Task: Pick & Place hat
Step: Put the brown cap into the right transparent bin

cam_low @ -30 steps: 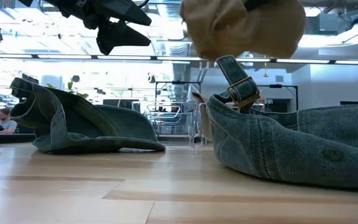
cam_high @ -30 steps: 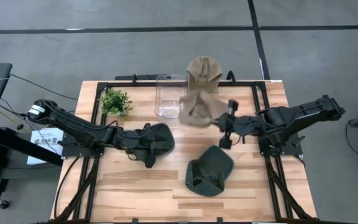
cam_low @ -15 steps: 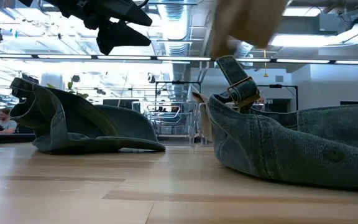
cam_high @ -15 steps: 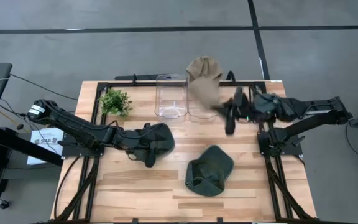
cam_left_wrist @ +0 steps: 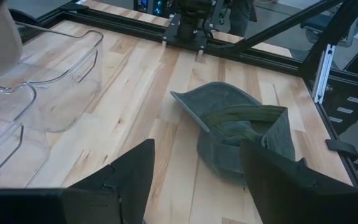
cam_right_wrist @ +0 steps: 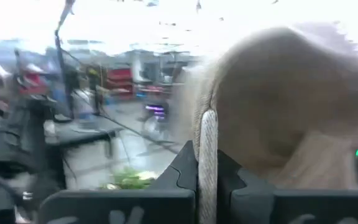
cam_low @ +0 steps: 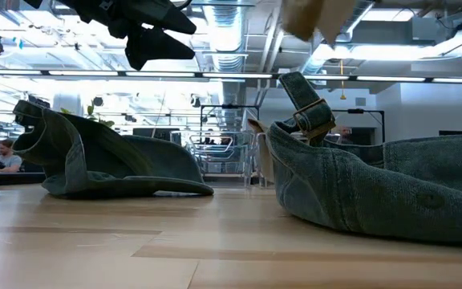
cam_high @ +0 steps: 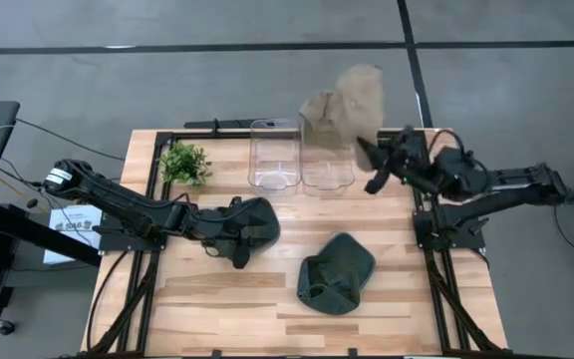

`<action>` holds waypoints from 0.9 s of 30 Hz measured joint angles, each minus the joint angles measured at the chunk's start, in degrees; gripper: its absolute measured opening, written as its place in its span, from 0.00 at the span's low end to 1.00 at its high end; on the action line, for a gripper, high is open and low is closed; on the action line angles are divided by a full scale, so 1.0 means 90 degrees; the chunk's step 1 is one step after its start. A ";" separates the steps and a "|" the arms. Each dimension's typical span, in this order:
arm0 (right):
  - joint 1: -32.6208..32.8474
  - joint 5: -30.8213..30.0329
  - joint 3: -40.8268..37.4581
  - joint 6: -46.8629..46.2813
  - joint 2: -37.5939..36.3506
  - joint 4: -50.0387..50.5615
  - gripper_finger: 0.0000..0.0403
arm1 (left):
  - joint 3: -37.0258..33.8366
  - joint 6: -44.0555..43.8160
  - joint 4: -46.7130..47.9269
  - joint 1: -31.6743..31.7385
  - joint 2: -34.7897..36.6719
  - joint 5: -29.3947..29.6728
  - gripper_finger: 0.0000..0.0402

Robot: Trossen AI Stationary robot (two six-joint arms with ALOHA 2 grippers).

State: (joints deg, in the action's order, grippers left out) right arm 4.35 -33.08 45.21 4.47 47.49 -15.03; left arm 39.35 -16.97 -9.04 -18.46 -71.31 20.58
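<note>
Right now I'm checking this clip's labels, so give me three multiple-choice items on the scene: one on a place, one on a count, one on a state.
1. Where is the tan hat?
A. flat on the table's near edge
B. lifted above the clear bins at the table's far side
C. under the plant

2. How many dark denim hats lie on the table?
A. two
B. none
C. four

3. How do the right gripper's fingers stand?
A. spread wide, nothing between them
B. out of sight
C. shut on the tan hat

Answers:
1 B: the high view shows it raised over the bins.
2 A: one lies right of the middle, another under the left gripper.
3 C: the right wrist view shows tan fabric pinched between them.
</note>
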 joint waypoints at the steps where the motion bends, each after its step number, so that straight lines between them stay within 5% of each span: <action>1: -0.0208 0.1154 -0.0192 -0.0188 -0.0086 -0.0212 0.00 | 0.0000 0.0000 -0.0001 0.0000 0.0000 0.0000 0.58; 3: -0.0578 0.3124 -0.0461 -0.0474 -0.0142 -0.0753 0.00 | 0.0000 0.0002 -0.0002 0.0000 -0.0002 0.0000 0.58; 5: -0.0694 0.3422 -0.0808 -0.0429 -0.0269 -0.1223 0.00 | 0.0000 0.0002 -0.0005 0.0002 -0.0001 0.0000 0.58; 10: -0.0813 0.1289 -0.1876 0.0323 -0.0560 -0.3141 0.00 | 0.0000 0.0002 -0.0039 0.0002 -0.0002 0.0000 0.58; 15: -0.1073 0.0462 -0.2926 -0.0202 -0.0576 -0.5063 0.01 | 0.0000 0.0002 -0.0036 0.0001 -0.0002 0.0000 0.58; 16: -0.1179 0.0738 -0.3069 -0.0679 -0.0576 -0.5224 0.01 | 0.0000 0.0002 -0.0037 0.0002 -0.0002 0.0000 0.58; 19: -0.1579 0.3767 -0.3176 -0.1315 -0.0560 -0.5793 0.00 | 0.0000 0.0012 -0.0036 0.0002 -0.0002 0.0002 0.58; 21: -0.1579 0.4910 -0.3168 -0.1273 -0.0585 -0.6196 0.00 | 0.0000 0.0029 -0.0036 0.0012 -0.0002 0.0063 0.58; 27: -0.1268 0.4784 -0.3314 0.0033 -0.0773 -0.6600 0.00 | 0.0000 0.0029 -0.0046 0.0014 -0.0002 0.0095 0.58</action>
State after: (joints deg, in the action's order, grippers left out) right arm -7.06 9.98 15.38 4.76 40.54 -74.43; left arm 39.35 -16.71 -9.45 -18.33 -71.33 21.43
